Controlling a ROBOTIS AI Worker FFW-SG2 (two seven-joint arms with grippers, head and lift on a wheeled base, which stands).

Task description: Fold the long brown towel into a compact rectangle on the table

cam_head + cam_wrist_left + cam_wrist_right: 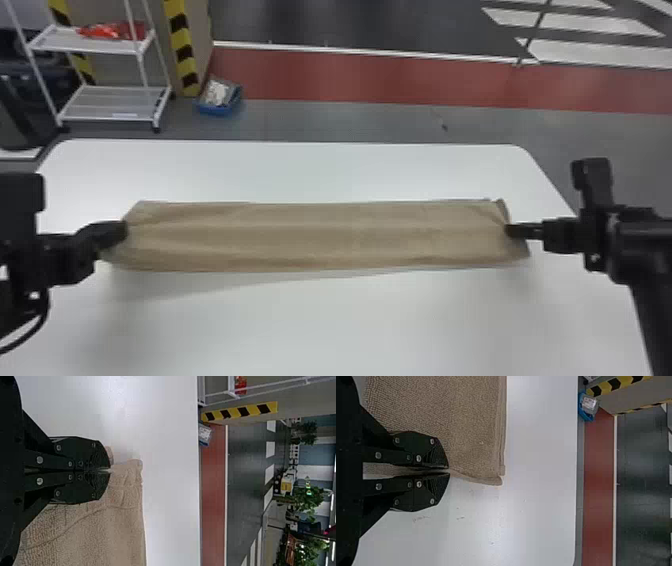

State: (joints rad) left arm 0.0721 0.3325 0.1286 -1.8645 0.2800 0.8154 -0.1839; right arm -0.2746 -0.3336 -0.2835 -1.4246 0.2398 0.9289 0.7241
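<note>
The left gripper (125, 231), at the left side of the head view, has its two fingers pressed together. It looks clamped on the left end of the brown towel (320, 235). The right gripper (507, 231), at the right side, has its tips nearly touching, with a bit of the towel's right end pinched between them.

The towel makes a long strip across the middle of the head view. At its far edge by the right gripper, I can see cloth layers on top of each other. So I think the long way fold is done, or close to it. The strip is long, so folding it the short way looks left to do. A dark shadow by its near side makes me think part of it is up a little off the white tabletop (325, 325).

Past the tabletop, at the upper left, are a white shelf (90, 45) and a blue box (218, 107) on the floor.
</note>
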